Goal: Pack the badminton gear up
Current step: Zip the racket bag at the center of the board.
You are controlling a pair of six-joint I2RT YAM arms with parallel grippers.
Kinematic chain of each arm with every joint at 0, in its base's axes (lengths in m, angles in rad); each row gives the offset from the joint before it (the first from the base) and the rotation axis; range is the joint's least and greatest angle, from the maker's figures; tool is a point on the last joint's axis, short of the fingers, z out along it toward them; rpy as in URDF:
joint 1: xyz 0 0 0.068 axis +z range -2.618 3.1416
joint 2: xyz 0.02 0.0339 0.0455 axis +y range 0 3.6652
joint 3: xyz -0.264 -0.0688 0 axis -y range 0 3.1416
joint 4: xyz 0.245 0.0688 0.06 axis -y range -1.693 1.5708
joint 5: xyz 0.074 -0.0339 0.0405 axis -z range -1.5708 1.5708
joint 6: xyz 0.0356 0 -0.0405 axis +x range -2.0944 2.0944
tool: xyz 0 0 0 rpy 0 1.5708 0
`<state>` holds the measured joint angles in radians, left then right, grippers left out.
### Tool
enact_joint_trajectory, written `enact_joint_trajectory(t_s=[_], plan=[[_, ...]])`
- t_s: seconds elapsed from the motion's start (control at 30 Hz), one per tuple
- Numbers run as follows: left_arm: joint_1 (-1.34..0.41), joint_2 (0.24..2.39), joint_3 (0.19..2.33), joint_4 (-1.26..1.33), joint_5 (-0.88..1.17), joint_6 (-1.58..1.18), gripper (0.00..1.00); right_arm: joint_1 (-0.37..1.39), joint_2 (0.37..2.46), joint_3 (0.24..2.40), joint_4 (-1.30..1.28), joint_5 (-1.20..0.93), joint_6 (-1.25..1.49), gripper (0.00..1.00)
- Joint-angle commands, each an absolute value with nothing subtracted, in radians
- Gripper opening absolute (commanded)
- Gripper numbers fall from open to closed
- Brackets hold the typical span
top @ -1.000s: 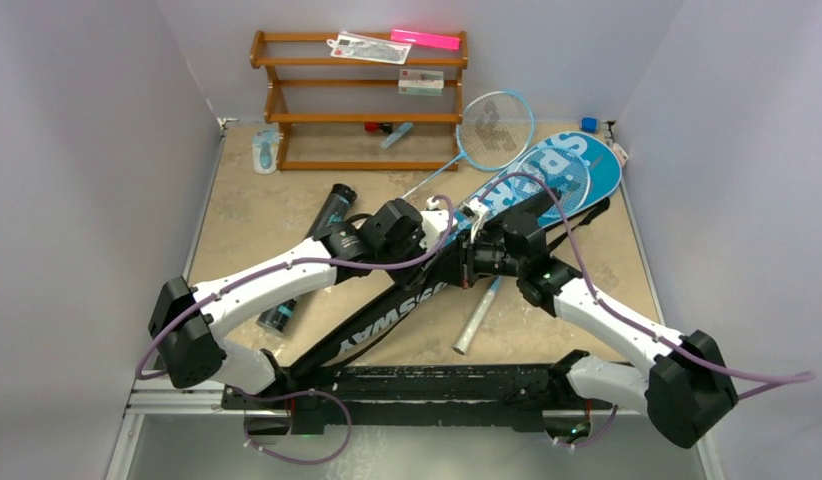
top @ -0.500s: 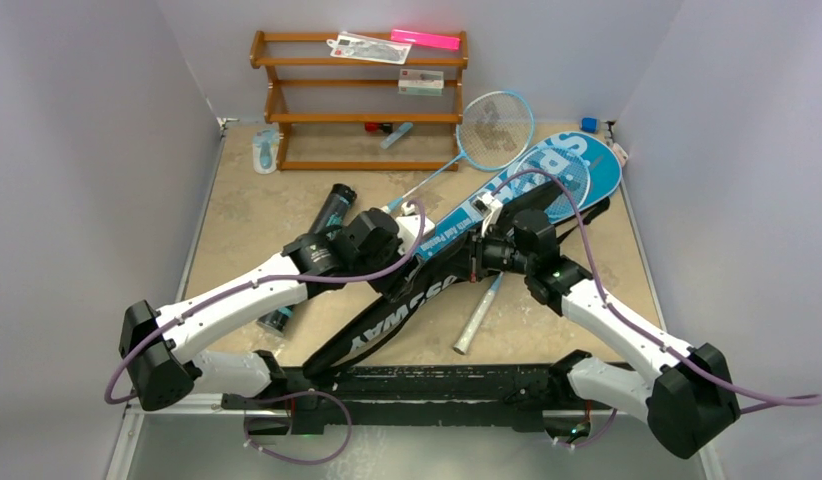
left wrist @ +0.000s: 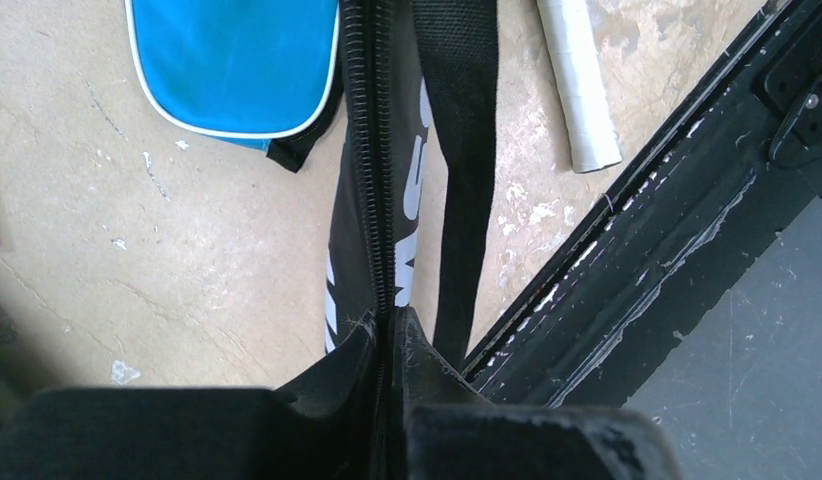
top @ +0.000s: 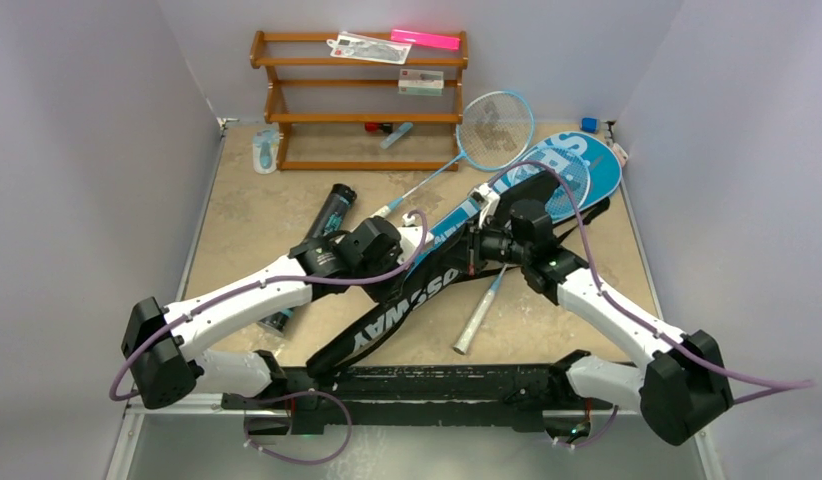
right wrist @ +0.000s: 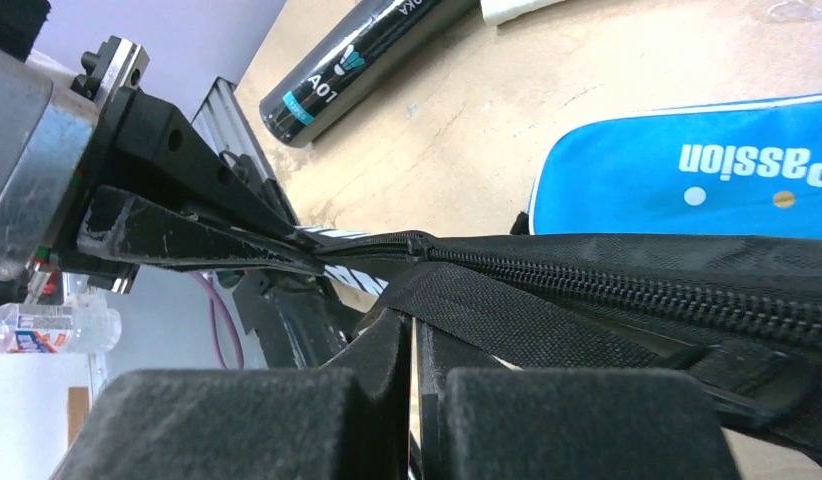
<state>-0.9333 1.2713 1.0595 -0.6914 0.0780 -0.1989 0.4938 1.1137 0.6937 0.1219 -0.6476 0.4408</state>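
Two racket covers lie side by side on the table (top: 237,215). The black cover (top: 387,320) runs on a slant from the near edge up to the middle. The blue cover (top: 597,160) stretches from the middle to the far right corner, its narrow end just beside the black one. Two rackets are in view. The light-blue racket (top: 495,128) lies bare with its head near the rack (top: 287,100). The second racket (top: 475,322) shows a white grip to the right of the black cover, and a strung head rests on the wide end of the blue cover. One long black tube (top: 332,210) lies on the left, with its middle hidden under the left arm. No shuttlecock can be made out for certain. Both grippers meet over the upper part of the black cover. The left gripper (left wrist: 387,335) is clenched on the cover's zipper (left wrist: 372,150) seam, as its wrist view shows. The right gripper (right wrist: 412,335) is pinched tight on the black strap (right wrist: 507,315) that runs along the same cover, and the two sets of fingertips sit close together. At the back stands the one wooden rack with three shelves. Its top shelf holds one pink bar (top: 425,40), and at least two clear packets (top: 367,47) lie on its upper shelves, with small items lower down that are too small to name.
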Motion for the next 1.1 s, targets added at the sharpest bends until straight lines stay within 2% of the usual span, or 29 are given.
enact_joint_trajectory(t_s=[0.0, 0.43, 0.47, 0.57, 0.67, 0.93, 1.0, 1.07], plan=[[-0.933, 1.284, 1.077, -0.643, 0.091, -0.199, 0.0, 0.568, 1.136, 0.741, 0.212, -0.722, 0.446, 0.0], [-0.933, 1.243, 1.099, -0.605, 0.003, -0.182, 0.0, 0.756, 1.169, 0.616, 0.448, -0.671, 0.573, 0.0], [-0.933, 1.237, 1.097, -0.602, 0.002, -0.179, 0.0, 0.756, 1.166, 0.616, 0.439, -0.663, 0.566, 0.02], [-0.933, 1.225, 1.091, -0.592, -0.037, -0.169, 0.0, 0.756, 1.138, 0.641, 0.331, -0.607, 0.525, 0.3], [-0.933, 1.22, 1.086, -0.588, -0.092, -0.16, 0.0, 0.756, 1.069, 0.645, 0.184, -0.482, 0.492, 0.44], [-0.934, 1.217, 1.102, -0.584, -0.22, -0.114, 0.0, 0.756, 0.763, 0.533, 0.005, -0.164, 0.452, 0.5], [-0.94, 1.222, 1.109, -0.59, -0.216, -0.101, 0.0, 0.755, 0.708, 0.537, -0.03, -0.109, 0.465, 0.55], [-0.948, 1.227, 1.111, -0.589, -0.205, -0.086, 0.0, 0.755, 0.7, 0.563, -0.035, -0.073, 0.477, 0.64]])
